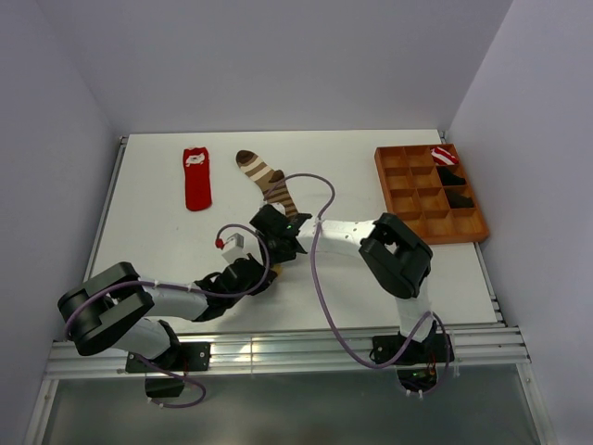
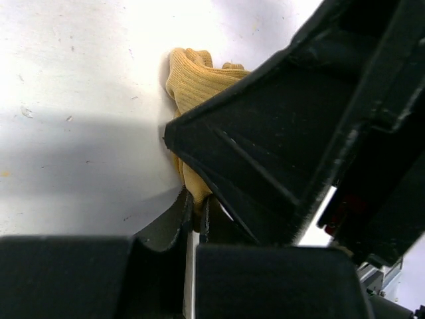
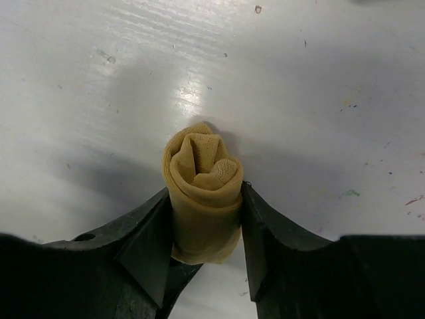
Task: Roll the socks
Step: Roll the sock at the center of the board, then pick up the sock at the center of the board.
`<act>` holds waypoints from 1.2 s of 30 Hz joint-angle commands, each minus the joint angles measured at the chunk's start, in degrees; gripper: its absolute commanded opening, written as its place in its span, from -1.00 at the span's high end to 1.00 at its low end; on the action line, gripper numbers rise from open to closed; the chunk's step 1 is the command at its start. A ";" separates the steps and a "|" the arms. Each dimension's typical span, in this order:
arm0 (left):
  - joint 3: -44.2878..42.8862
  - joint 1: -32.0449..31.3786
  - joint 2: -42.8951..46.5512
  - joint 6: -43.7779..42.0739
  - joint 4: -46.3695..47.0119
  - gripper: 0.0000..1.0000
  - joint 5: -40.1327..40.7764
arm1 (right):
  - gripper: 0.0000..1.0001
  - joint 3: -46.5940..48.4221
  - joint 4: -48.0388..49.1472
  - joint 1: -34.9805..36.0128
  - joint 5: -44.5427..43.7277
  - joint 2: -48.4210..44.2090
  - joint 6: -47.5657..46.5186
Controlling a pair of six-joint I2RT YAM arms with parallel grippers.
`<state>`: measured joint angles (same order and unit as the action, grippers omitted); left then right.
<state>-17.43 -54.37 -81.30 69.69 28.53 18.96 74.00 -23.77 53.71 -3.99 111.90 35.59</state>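
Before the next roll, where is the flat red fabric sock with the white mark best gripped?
Probably the near short end of the red sock, pinched from straight above: it lies flat on the white table, running near to far, offering no raised side.

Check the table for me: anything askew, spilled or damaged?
Nothing stands out. The yellow sock sits rolled in the right gripper, the left gripper pinches its edge, and the red sock and striped sock lie flat, unrolled.

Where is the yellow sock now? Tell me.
Right wrist view: the yellow sock sits rolled on the table between the fingers of the right gripper, the left gripper pinching its end.
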 commanded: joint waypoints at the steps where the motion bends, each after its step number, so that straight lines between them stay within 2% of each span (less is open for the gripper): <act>1: 1.70 0.75 -1.06 -0.43 -3.66 0.99 -1.03 | 0.00 1.94 -7.77 3.68 -3.12 5.08 -1.40; 4: 1.79 1.02 -1.23 -0.43 -3.40 0.99 -1.21 | 0.17 3.70 -10.15 4.47 -3.31 7.54 -1.93; 5: 1.79 1.02 -1.23 -0.52 -3.31 0.99 -1.21 | 0.34 3.70 -10.24 4.56 -2.96 8.07 -2.19; 7: 1.79 1.02 -1.14 -0.61 -3.40 0.99 -1.03 | 0.54 3.52 -10.24 4.56 -2.69 8.34 -2.46; 8: 1.79 1.11 -0.88 -0.78 -3.66 0.93 -1.12 | 0.77 3.35 -10.33 4.47 -3.47 8.42 -2.37; 10: 1.70 1.11 0.17 -0.96 -4.27 0.79 -0.77 | 0.96 2.48 -10.51 3.69 -4.09 7.99 -2.20; 11: 1.61 1.11 0.61 -1.31 -4.62 0.59 -0.68 | 1.00 2.03 -10.25 3.24 -4.45 6.94 -2.11; 13: 0.91 1.11 2.63 -1.66 -6.99 0.38 0.02 | 1.00 0.46 -9.63 2.02 -5.24 5.45 -1.93; 16: -0.93 1.02 6.14 -2.89 -11.91 -0.17 1.33 | 1.00 -1.30 -9.10 -1.06 -6.73 2.11 -2.19; 19: -3.39 1.28 10.62 -5.00 -17.34 -0.45 2.30 | 1.00 -2.45 -9.10 -5.01 -6.91 -2.02 -2.90; 25: -11.39 3.56 19.06 -11.75 -30.08 -0.64 3.63 | 1.00 -3.16 -9.36 -13.62 -7.00 -11.43 -5.00; 29: -19.10 10.92 22.93 -16.51 -37.66 -0.69 -0.22 | 1.00 -1.23 -12.52 -19.60 -8.22 -18.37 -6.24; 36: -33.71 25.61 22.06 -28.11 -50.06 -0.88 -7.78 | 1.00 7.11 -17.62 -34.01 -9.02 -26.20 -9.14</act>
<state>-45.54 -32.95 -59.27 49.34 -14.26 15.94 76.44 -38.26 23.97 -11.16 89.17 28.53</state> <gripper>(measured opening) 0.932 0.218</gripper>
